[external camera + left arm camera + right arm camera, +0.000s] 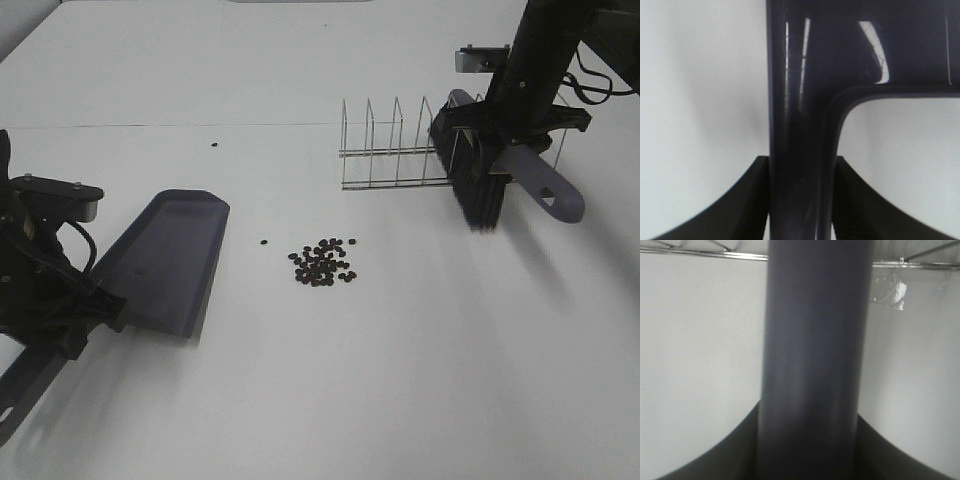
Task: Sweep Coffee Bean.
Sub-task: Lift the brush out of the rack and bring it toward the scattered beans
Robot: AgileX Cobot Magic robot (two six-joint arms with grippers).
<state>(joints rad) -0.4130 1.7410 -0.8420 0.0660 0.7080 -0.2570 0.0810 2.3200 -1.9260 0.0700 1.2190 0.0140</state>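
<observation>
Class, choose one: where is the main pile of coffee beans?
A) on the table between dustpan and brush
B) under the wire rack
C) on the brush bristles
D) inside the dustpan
A: the coffee beans lie on the bare table, between the dustpan and the brush, touching neither.
</observation>
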